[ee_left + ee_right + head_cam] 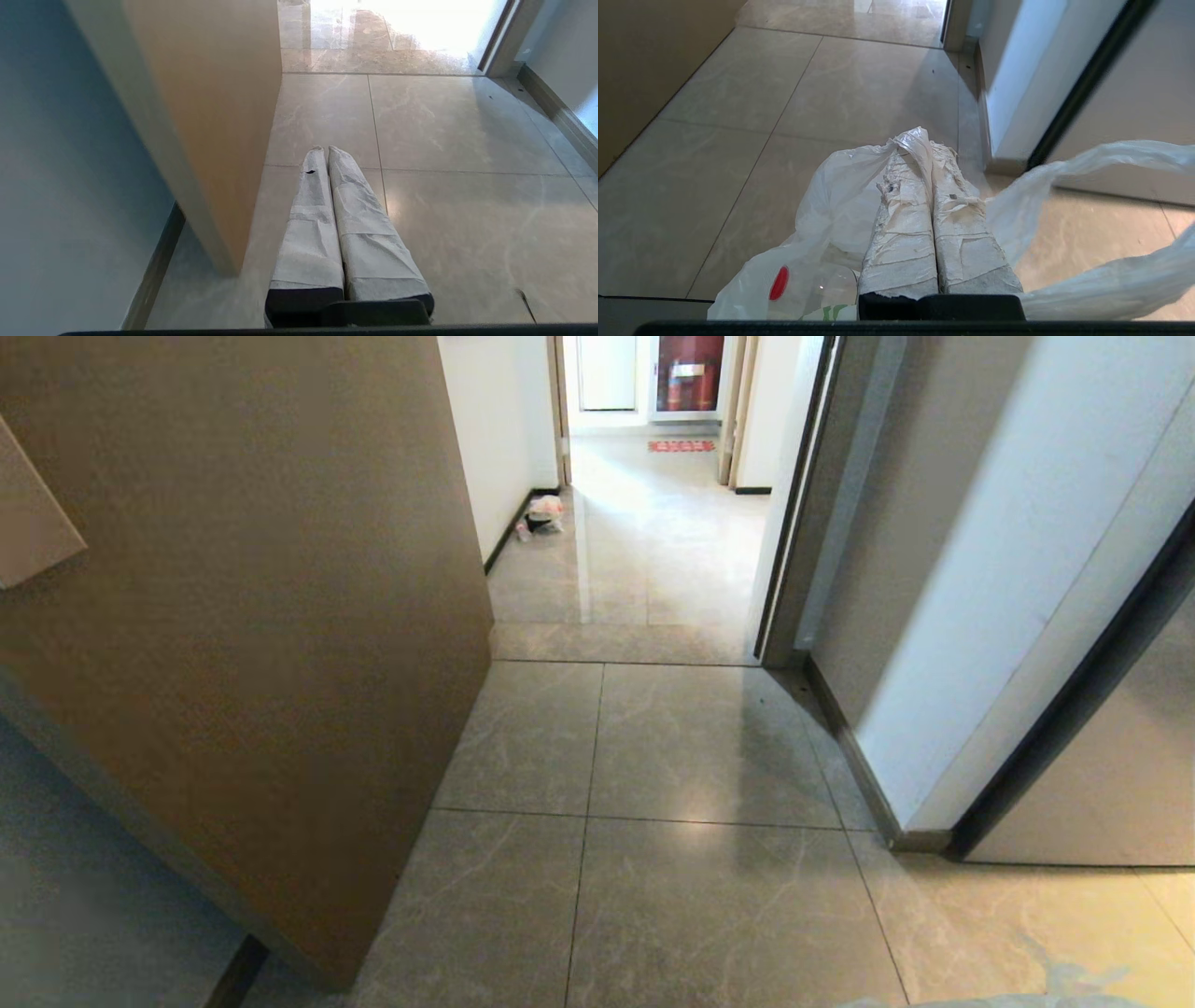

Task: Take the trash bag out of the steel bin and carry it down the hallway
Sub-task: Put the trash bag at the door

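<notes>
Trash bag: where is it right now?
The trash bag hangs from the shut right gripper in the right wrist view, above the hallway floor near a doorway.

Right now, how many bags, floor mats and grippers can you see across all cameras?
Bags: 2, the trash bag in the right gripper and another bag by the hallway wall.
Floor mats: 1, a red mat.
Grippers: 2, counting the left gripper.
Total: 5.
</notes>
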Tool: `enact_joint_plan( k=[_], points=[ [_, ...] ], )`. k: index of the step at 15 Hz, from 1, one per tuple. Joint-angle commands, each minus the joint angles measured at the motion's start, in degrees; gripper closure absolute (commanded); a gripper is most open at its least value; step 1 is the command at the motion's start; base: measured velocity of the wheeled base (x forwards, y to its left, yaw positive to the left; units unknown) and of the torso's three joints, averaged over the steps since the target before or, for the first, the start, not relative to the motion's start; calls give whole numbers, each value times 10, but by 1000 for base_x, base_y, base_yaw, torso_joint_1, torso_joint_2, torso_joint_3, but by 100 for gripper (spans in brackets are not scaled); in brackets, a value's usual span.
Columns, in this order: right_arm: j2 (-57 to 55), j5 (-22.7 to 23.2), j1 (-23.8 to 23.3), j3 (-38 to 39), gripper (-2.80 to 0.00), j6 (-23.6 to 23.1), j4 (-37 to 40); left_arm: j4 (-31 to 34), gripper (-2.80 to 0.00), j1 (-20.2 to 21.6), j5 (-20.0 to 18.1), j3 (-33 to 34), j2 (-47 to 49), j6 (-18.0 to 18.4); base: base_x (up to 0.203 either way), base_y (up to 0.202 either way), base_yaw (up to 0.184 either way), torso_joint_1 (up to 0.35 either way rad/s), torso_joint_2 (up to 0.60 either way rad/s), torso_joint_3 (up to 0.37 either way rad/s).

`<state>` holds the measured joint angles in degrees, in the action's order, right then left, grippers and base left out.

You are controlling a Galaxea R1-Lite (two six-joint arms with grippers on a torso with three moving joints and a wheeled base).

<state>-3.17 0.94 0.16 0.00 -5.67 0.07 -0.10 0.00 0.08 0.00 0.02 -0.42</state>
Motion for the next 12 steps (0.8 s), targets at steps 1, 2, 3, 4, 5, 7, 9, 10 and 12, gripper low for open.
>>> enact_joint_plan(
  k=[1, 2, 3, 4, 5, 7, 9, 10, 12],
  points=[
    [-1, 0, 0, 0, 0, 0, 0, 0, 0, 0, 1, 1, -1, 0, 193, 0, 3, 5, 5, 2],
    [-1, 0, 0, 0, 0, 0, 0, 0, 0, 0, 0, 1, -1, 0, 194, 0, 2, 3, 7, 2],
    [-1, 0, 0, 0, 0, 0, 0, 0, 0, 0, 0, 1, -1, 0, 189, 0, 4, -2, 5, 5],
    [-1, 0, 0, 0, 0, 0, 0, 0, 0, 0, 0, 1, -1, 0, 192, 0, 1, 2, 7, -2],
    [-1, 0, 0, 0, 0, 0, 0, 0, 0, 0, 0, 1, -1, 0, 197, 0, 1, 2, 0, 5],
    [-1, 0, 0, 0, 0, 0, 0, 0, 0, 0, 0, 1, -1, 0, 191, 0, 1, 3, 2, -1],
    [-1, 0, 0, 0, 0, 0, 0, 0, 0, 0, 1, 1, -1, 0, 196, 0, -2, 5, 2, 5],
    [-1, 0, 0, 0, 0, 0, 0, 0, 0, 0, 1, 1, -1, 0, 194, 0, 1, 6, 1, 4],
    [-1, 0, 0, 0, 0, 0, 0, 0, 0, 0, 0, 1, -1, 0, 192, 0, 1, 3, 4, 6]
  ],
)
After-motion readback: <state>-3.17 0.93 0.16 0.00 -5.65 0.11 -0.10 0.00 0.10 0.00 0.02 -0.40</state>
